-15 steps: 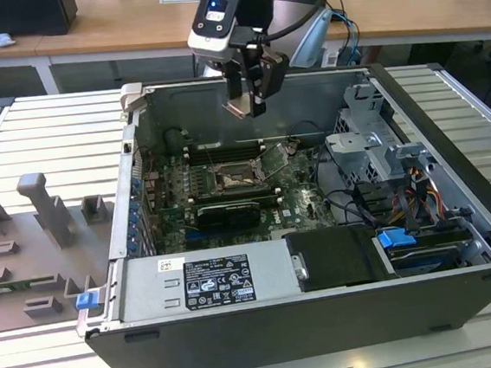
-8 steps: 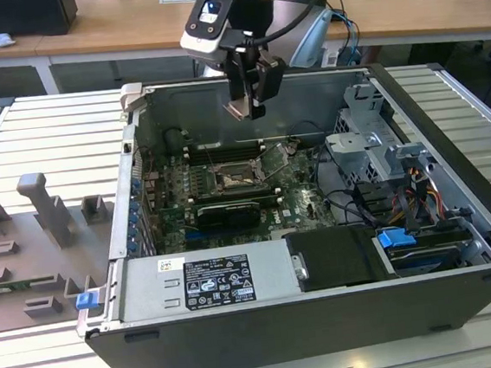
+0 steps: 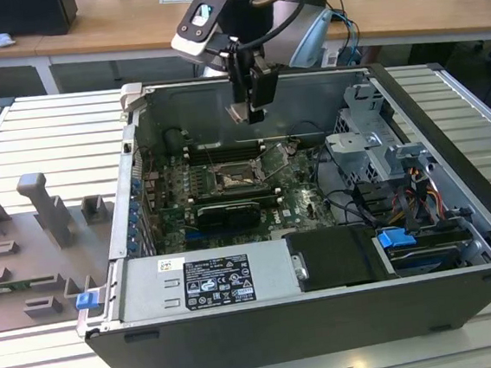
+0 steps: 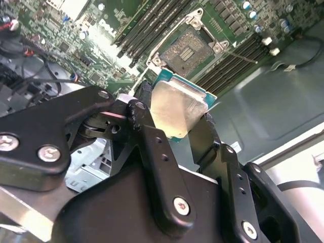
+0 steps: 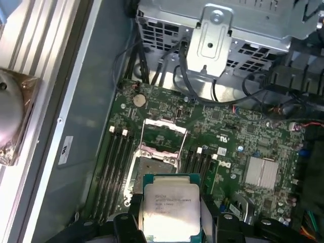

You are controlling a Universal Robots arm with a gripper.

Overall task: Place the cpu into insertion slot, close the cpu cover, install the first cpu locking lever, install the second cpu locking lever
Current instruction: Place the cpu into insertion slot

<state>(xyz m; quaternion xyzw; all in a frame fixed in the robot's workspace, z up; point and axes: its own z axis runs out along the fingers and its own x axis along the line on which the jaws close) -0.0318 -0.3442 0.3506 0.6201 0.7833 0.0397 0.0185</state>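
The computer case lies on its side on the slatted desk with the panel off, so the motherboard faces up where the arm can get at it. The gripper hangs over the board, jaws part closed and pinching the cpu by 2 opposite edges. I'd guess that's to keep it flat and its underside untouched. In the exterior view the insertion slot sits at about 6 o'clock from the chip, well apart and bare. The cpu cover, at 3 o'clock of the slot, looks swung up, so the slot is exposed.
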